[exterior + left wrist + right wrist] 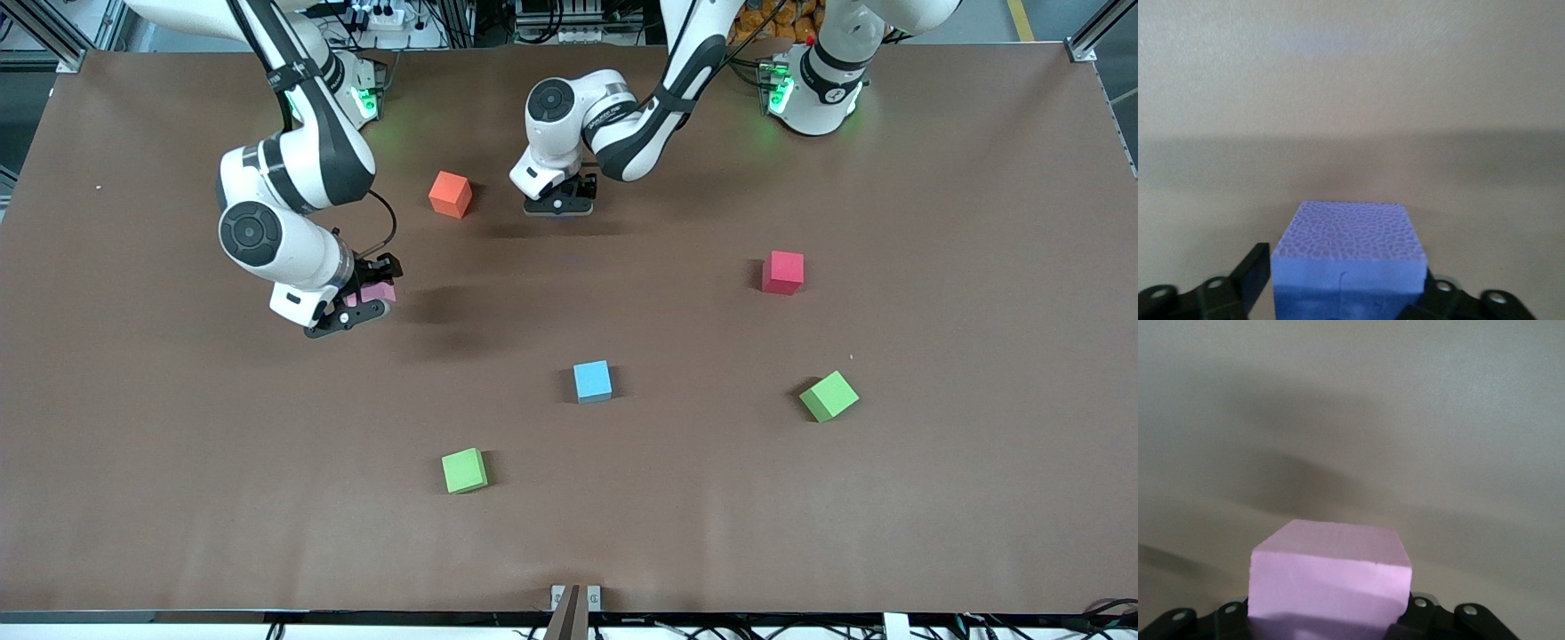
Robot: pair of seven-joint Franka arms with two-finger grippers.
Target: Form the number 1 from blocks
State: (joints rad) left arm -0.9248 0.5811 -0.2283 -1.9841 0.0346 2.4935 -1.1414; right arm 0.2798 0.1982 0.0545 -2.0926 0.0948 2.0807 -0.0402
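Observation:
A purple block [1349,257] sits between the jaws of my left gripper [558,204] [1348,297], which is open around it above bare table beside the orange block [450,194]. My right gripper [357,308] [1331,620] is shut on a pink block [380,292] [1331,577] and hangs over the right arm's end of the table. Loose on the table lie a red block [782,272], a light blue block [592,381], and two green blocks [829,396] [464,470]. A second pink block is out of view.
The brown table [933,498] carries only the scattered blocks. A small metal bracket [575,597] sits at the table's edge nearest the front camera. The arms' bases [813,84] stand along the table's edge farthest from that camera.

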